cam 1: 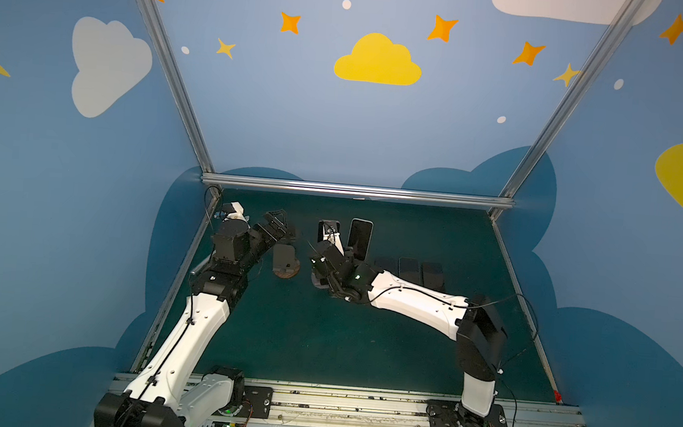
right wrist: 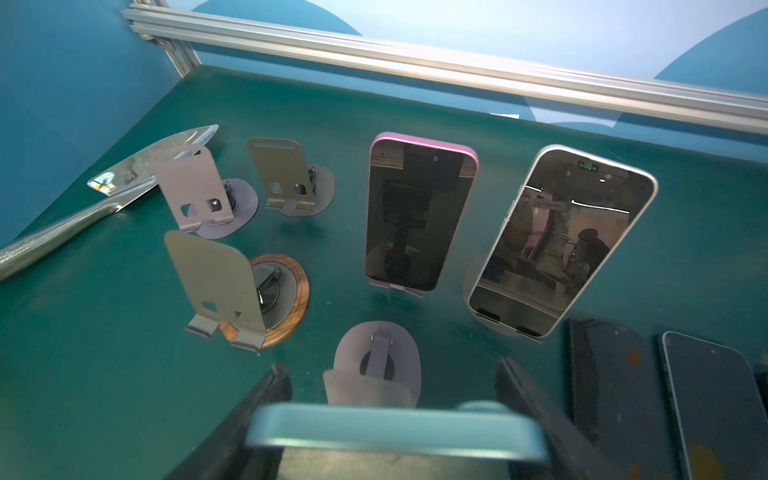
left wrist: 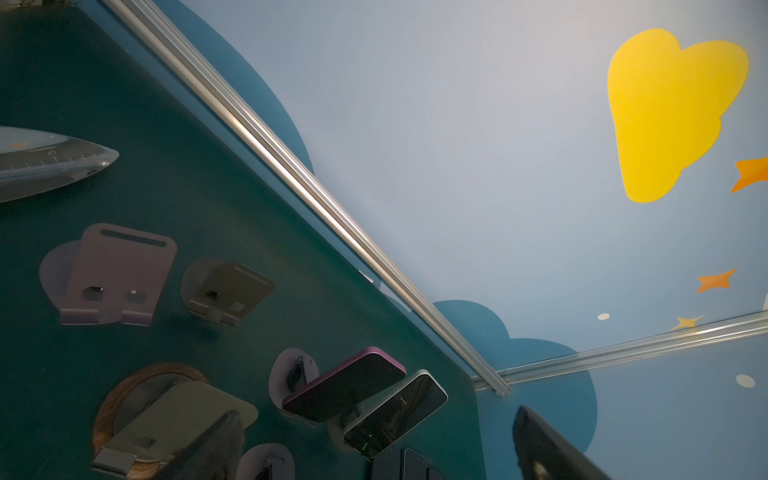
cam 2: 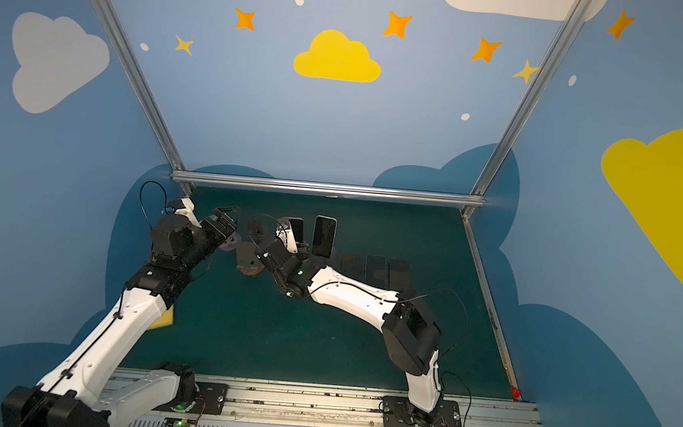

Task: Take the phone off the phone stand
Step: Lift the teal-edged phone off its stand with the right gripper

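My right jaws clenched a smooth, round-edged pale-blue phone (right wrist: 395, 430) beside a grey stand (right wrist: 376, 365); left jaws gaped near the desk's (right wrist: 374, 108) far-left corner.

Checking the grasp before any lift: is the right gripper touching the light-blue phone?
Touching. In the right wrist view the right gripper is shut on the light-blue phone, one finger against each side edge, with no gap showing.

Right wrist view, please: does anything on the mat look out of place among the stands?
Yes: a shiny knife-like tool lies flat near the corner, partly hidden by an empty grey stand; it looks unrelated to the task.
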`<action>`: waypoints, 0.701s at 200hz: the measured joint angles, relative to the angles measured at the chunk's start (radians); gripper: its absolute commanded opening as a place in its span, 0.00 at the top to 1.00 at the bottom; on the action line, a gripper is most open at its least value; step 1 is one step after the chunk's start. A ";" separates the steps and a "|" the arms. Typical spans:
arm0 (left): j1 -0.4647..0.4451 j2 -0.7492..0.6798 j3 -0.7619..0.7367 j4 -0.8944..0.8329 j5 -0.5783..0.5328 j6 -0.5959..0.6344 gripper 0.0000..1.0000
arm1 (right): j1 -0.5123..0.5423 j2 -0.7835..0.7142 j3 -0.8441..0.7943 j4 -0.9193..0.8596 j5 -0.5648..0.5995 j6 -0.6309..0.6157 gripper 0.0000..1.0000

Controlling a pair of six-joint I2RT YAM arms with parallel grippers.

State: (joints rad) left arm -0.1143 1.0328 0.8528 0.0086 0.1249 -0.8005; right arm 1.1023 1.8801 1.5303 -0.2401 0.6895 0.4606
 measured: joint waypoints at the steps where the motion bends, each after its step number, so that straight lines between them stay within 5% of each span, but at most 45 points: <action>1: 0.000 0.000 0.000 0.000 0.000 0.000 0.00 | 0.000 -0.002 -0.002 0.000 0.000 0.000 0.38; 140: -0.065 -0.006 0.000 -0.006 -0.006 0.028 0.00 | -0.035 -0.460 -0.461 -0.012 0.089 -0.047 0.39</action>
State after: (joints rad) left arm -0.1795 1.0264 0.8532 0.0029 0.1188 -0.7723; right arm 1.0668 1.4204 1.0691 -0.2523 0.7784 0.4141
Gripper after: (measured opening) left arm 0.996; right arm 0.735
